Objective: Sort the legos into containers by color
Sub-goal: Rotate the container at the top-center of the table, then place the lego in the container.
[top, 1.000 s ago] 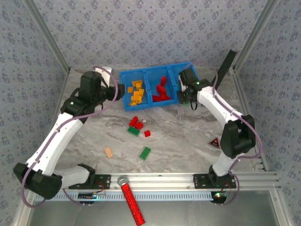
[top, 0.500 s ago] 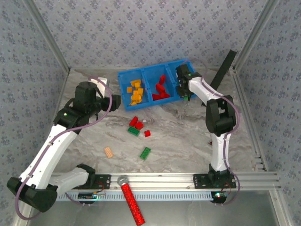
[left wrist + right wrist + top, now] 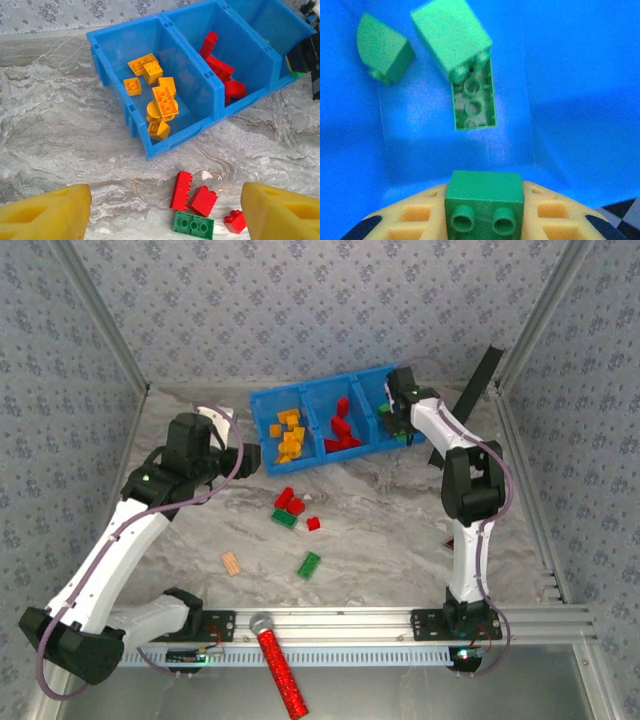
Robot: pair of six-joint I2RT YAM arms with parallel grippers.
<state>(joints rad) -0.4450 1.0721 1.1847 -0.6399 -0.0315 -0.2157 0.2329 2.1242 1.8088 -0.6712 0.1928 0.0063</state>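
Green brick [image 3: 484, 200], studs toward the camera, is pinched between the yellow pads [image 3: 427, 202] of the right gripper [image 3: 484, 217], which hangs over the right compartment of the blue tray [image 3: 570, 75]. On that compartment's floor lie a rounded green piece [image 3: 385, 47] and a green block [image 3: 452, 42] resting against an upturned green plate [image 3: 474, 102].

The left gripper [image 3: 162, 202] has its jaws spread wide with nothing between them, above the marbled table [image 3: 60, 130] just left of the tray. Below it sit two red bricks [image 3: 192, 195] touching each other, a flat green brick [image 3: 193, 225] and a small red brick [image 3: 234, 221]. Orange bricks [image 3: 157, 97] lie in the left compartment, a heap of red bricks [image 3: 222, 75] in the middle one.

Nearer the arm bases lie another green brick [image 3: 309, 565], a tan block [image 3: 231, 563] and a red glittery stick [image 3: 283, 672].
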